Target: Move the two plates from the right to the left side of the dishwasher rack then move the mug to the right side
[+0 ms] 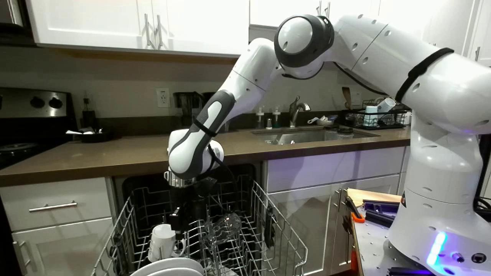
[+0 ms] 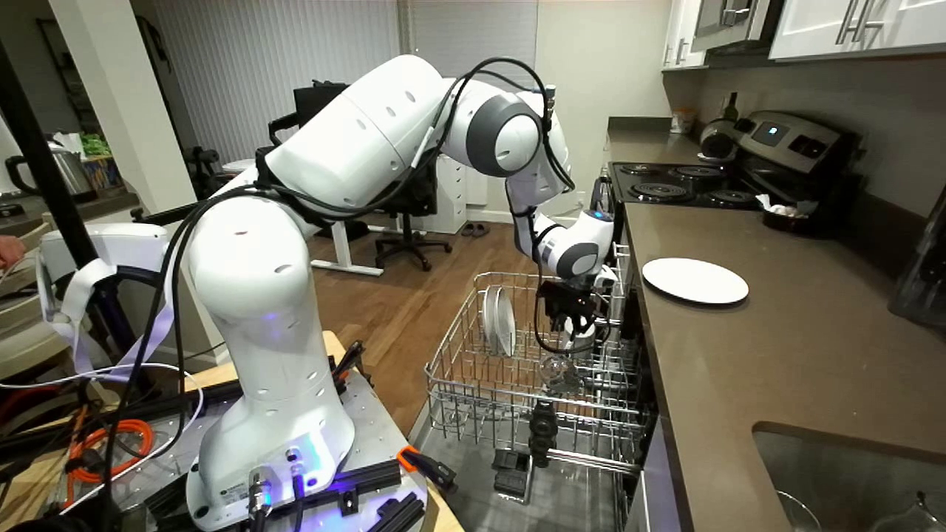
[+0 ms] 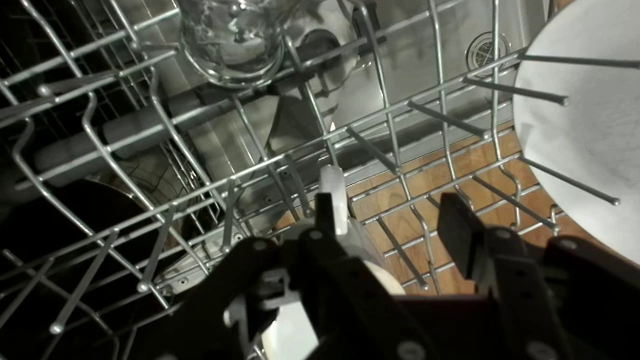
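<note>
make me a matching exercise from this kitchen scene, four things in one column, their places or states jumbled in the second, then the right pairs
Things
1. pair of white round plates
2. black two-fingered gripper
3. lone thin white plate
4. white ceramic mug

Places and states
A. jaws set apart
B. lying on the brown countertop
C. in the light grey wire dishwasher rack, loop handle near the gripper
D. standing on edge, side by side, in the rack

Right pairs: 1-D, 2-A, 3-B, 4-C

Plates (image 2: 505, 323) and mug (image 1: 162, 238) look smooth, rack (image 1: 280, 216) metal, floor (image 2: 388, 318) wooden
</note>
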`<state>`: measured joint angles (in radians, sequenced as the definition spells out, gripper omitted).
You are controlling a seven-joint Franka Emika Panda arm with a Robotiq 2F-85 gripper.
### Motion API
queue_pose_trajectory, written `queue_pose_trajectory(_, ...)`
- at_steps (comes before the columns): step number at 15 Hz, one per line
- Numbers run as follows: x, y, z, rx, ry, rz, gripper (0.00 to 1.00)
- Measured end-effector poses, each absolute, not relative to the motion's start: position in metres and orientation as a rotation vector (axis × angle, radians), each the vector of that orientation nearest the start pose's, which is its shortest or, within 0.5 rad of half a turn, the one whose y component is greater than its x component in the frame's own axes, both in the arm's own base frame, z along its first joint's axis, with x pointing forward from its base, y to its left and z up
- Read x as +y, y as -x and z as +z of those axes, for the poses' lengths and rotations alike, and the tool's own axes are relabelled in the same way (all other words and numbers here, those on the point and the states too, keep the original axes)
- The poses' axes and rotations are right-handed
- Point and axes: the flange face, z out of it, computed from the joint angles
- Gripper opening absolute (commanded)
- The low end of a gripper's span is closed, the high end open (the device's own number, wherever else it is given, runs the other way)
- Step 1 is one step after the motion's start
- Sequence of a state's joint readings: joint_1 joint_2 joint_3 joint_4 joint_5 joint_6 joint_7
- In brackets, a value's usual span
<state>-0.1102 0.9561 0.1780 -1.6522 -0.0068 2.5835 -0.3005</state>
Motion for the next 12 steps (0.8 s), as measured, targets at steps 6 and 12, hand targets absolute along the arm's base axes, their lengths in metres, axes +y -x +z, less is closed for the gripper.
queue_pose_trajectory(6, 0.048, -0.66, 0.053, -0.477, 2.978, -0.054, 0.7)
queue_pose_trajectory(12, 0.047, -0.662, 0.054, -0.486, 2.996, -0.063, 0.71)
